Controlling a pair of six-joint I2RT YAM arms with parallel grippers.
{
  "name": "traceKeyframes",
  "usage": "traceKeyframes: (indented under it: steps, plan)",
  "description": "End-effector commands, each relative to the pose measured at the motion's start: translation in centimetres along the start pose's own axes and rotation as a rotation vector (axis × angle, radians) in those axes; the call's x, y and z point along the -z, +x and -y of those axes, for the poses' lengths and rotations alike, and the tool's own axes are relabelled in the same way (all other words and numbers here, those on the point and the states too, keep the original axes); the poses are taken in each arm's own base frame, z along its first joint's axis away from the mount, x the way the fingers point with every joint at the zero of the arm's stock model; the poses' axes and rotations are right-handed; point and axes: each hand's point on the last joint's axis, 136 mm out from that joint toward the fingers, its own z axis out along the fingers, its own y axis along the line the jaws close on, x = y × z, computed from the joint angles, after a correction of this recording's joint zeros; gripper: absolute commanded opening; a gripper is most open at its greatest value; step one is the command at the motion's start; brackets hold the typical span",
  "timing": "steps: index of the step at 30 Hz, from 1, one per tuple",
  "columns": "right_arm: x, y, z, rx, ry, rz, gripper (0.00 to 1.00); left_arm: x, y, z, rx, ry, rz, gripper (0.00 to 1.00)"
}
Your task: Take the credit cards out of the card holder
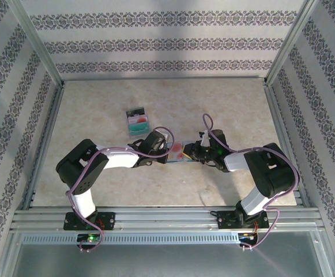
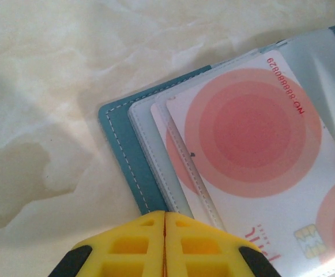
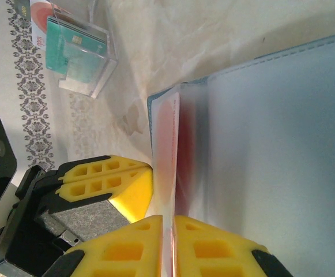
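At the table's (image 1: 98, 173) near edge, two arms are reaching in from 7 and 5 o'clock, their wrists meeting over the card holder (image 2: 120, 151), which is lying open near the middle.

The left gripper (image 2: 165, 245) is showing its yellow fingers pressed flat together with nothing between them, at the corner of the holder's stitched teal border. Its wrist camera is catching what the overhead view gives only as a pink patch: a red-and-white card (image 2: 253, 133) face up under clear sleeves, chip and printed number readable.

The right gripper (image 3: 168, 248) is pinching the thin edge of a frosted sleeve (image 3: 176, 150) standing upright from the grey panel, red glowing through it. Whether the card itself is caught cannot be told.

Beyond, at 11 o'clock from the holder and well apart, a clear box (image 3: 98, 75) is holding a teal card (image 3: 69, 55) among others.
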Motion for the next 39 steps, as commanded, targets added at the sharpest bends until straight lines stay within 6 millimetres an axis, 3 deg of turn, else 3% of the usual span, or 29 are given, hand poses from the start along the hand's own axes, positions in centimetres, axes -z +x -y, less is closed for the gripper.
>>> traceKeyframes:
  steps: [1,11,16,26,29,39]
  plan:
    - [0.6,-0.7,-0.5,0.028,-0.017,0.033,0.14,0.2,0.6,-1.1,-0.003,-0.029,-0.025,0.08]
    - [0.6,-0.7,-0.3,0.024,-0.015,0.033,0.02,0.3,0.5,-1.1,0.002,-0.028,-0.022,0.08]
    - [0.5,-0.7,-0.2,0.021,-0.016,0.032,0.03,0.4,0.3,-0.8,0.001,-0.013,-0.017,0.08]
    - [0.3,-0.7,-0.2,0.015,-0.015,0.031,0.03,2.9,-3.8,1.7,-0.025,0.064,0.094,0.09]
    - [0.2,-0.9,-0.3,0.014,-0.019,0.03,0.03,2.2,-4.2,2.1,-0.032,0.074,0.085,0.09]
    - [-0.4,-0.7,-0.5,0.015,-0.024,0.017,0.05,-0.3,-2.4,1.9,-0.019,0.08,0.004,0.08]
